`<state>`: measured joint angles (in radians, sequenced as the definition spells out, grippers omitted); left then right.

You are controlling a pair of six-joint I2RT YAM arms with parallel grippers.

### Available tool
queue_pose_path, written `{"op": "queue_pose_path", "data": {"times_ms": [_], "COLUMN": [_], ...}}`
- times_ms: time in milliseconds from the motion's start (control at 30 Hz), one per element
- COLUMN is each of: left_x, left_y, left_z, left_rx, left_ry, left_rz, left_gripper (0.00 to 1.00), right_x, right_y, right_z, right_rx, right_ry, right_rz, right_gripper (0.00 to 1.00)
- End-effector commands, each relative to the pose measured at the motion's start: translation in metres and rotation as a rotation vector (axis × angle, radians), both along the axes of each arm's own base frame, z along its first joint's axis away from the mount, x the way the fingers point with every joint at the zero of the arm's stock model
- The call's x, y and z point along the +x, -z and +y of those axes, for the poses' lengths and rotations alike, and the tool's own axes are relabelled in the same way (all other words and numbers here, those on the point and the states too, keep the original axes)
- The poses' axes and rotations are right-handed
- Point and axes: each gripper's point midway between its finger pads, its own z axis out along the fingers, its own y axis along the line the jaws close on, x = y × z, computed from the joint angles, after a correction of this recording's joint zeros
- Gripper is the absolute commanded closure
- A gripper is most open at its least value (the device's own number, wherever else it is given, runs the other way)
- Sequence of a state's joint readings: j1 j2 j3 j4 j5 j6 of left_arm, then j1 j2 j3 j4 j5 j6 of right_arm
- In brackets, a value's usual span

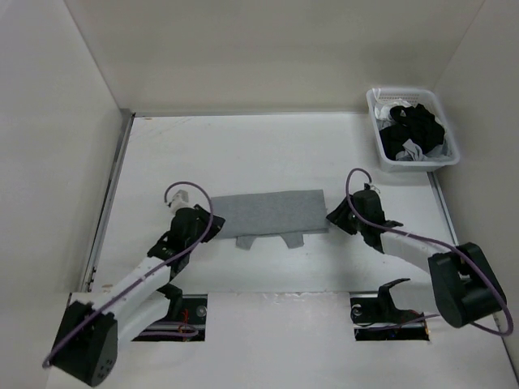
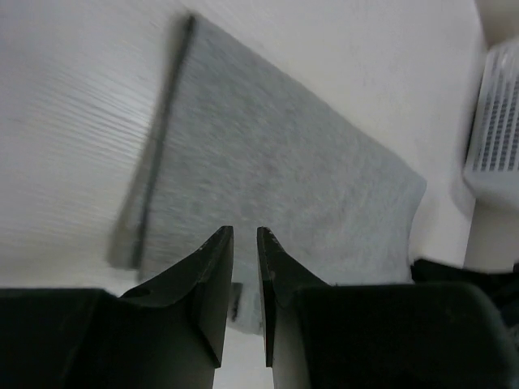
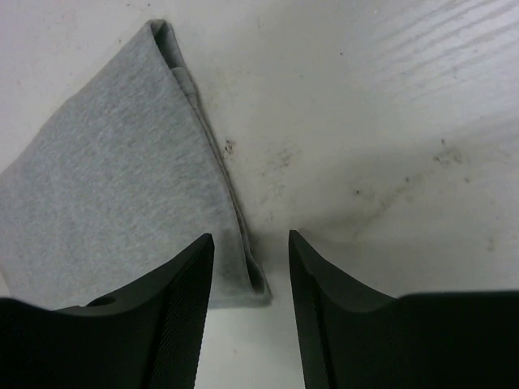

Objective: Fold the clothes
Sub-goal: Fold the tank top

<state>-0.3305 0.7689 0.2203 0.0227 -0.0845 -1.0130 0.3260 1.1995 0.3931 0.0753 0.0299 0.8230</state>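
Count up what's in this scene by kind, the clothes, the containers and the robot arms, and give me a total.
Grey T-shirt, folded flat: 1
White basket: 1
Heap of black and white garments in the basket: 1 (separate pieces cannot be told)
Robot arms: 2, left and right
Total: 5

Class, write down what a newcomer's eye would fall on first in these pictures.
A grey T-shirt lies folded into a long strip mid-table, with the left pincer and the right pincer open at its two ends. In the far right corner a white basket holds black and white clothes.
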Motion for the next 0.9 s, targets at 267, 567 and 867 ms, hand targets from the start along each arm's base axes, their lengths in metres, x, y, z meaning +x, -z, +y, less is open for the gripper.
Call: {"op": "queue_pose_path", "data": {"times_ms": [267,567,867], "left_x": [0.034,0.033,0.022], "left_y": [-0.030,-0.062,-0.082], "left_z": [-0.064,-0.064,-0.102], "left_rx": [0.008,0.000,-0.047], "left_ry": [0.141,0.157,0.252], "left_rz": [-0.141,-0.242,-0.277], "left_gripper": [0.83,0.82,0.81], "right_x": [0.027,0.034,0.020], "right_y": [0.003,-0.016,-0.087], "right_z": [0.039,0.034,-0.014], "right_rx": [0.210,0.282,0.115], "right_ry": [-0.040,0.032,0.099], "right_rz": [-0.026,-0.127,-0.292], "right_gripper": [0.65,0.97,0.99]}}
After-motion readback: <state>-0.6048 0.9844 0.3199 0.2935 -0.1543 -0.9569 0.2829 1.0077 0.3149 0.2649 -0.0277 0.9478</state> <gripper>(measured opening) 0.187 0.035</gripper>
